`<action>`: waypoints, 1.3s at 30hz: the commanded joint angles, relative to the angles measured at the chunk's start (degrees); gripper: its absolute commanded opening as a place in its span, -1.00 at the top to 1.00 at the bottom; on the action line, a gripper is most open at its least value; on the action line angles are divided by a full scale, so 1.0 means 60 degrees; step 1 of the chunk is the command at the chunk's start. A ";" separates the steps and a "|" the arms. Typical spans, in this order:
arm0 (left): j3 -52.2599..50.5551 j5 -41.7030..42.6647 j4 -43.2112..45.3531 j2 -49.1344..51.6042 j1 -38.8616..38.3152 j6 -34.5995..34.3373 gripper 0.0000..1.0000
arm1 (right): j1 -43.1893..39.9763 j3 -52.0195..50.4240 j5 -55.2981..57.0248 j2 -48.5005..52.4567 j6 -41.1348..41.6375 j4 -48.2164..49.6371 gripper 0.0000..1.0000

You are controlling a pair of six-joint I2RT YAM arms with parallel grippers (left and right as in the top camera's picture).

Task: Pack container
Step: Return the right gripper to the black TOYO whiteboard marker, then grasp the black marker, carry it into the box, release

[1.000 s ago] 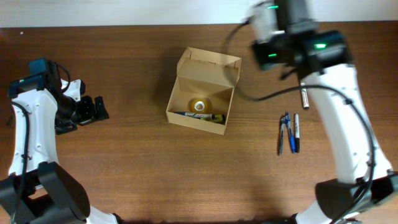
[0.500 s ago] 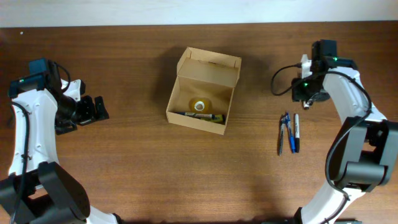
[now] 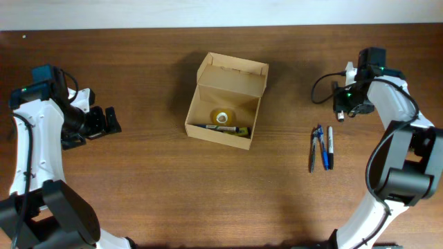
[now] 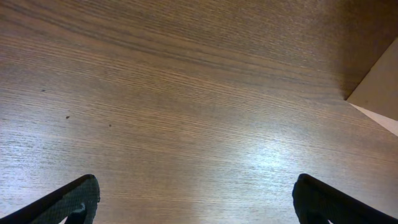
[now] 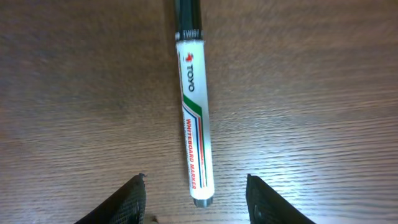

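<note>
The container (image 3: 225, 104) is a tan cardboard box at the table's middle, its flap lid standing open at the back. Inside lie a yellow tape roll (image 3: 222, 117) and a marker (image 3: 221, 128) along the front wall. A white whiteboard marker (image 3: 330, 147) with a black cap lies right of the box; in the right wrist view (image 5: 194, 124) its end sits between my fingers. My right gripper (image 3: 342, 105) (image 5: 202, 202) is partly open just above it. My left gripper (image 3: 104, 121) (image 4: 196, 202) is open and empty, far left of the box.
Blue pens (image 3: 318, 149) lie in front of the whiteboard marker. A corner of the box (image 4: 379, 87) shows at the right edge of the left wrist view. Bare brown wood lies under the left gripper.
The right arm has come down from high above the table and shifted slightly right, ending low over the whiteboard marker. The left arm and the box have not moved.
</note>
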 commanded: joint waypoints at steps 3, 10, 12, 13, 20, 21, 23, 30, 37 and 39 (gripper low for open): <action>-0.0055 0.0142 -0.0004 -0.0182 0.0033 0.0186 -1.00 | -0.0069 0.0127 -0.0131 0.0452 0.0186 0.0102 -0.03; -0.0055 0.0142 -0.0004 -0.0182 0.0033 0.0186 -0.99 | -0.0069 0.0127 -0.0120 0.0831 0.0317 0.0211 0.05; -0.0055 0.0142 -0.0004 -0.0182 0.0033 0.0186 -1.00 | -0.0069 0.0127 -0.0124 0.0907 0.0321 0.0222 0.10; -0.0055 0.0142 -0.0004 -0.0182 0.0033 0.0186 -1.00 | -0.0069 0.0127 -0.0124 0.0925 0.0321 0.0233 0.15; -0.0055 0.0142 -0.0004 -0.0182 0.0033 0.0186 -1.00 | -0.0069 0.0127 -0.0124 0.0951 0.0393 0.0200 0.64; -0.0055 0.0142 -0.0004 -0.0182 0.0033 0.0186 -1.00 | -0.0069 0.0127 -0.0120 0.0951 0.0441 0.0157 0.74; -0.0055 0.0142 -0.0004 -0.0182 0.0033 0.0186 -1.00 | -0.0069 0.0127 -0.0127 0.0951 0.0637 0.0087 0.92; -0.0055 0.0142 -0.0004 -0.0182 0.0033 0.0186 -0.99 | -0.0051 0.0240 -0.0780 0.0947 0.0816 -0.0280 0.92; -0.0055 0.0146 -0.0004 -0.0182 0.0033 0.0186 -0.99 | 0.0117 0.2084 -0.1923 0.0769 0.0812 -0.1745 0.92; -0.0055 0.0142 -0.0004 -0.0182 0.0033 0.0186 -1.00 | 0.0306 0.3009 -0.1927 0.0641 0.0816 -0.2361 0.93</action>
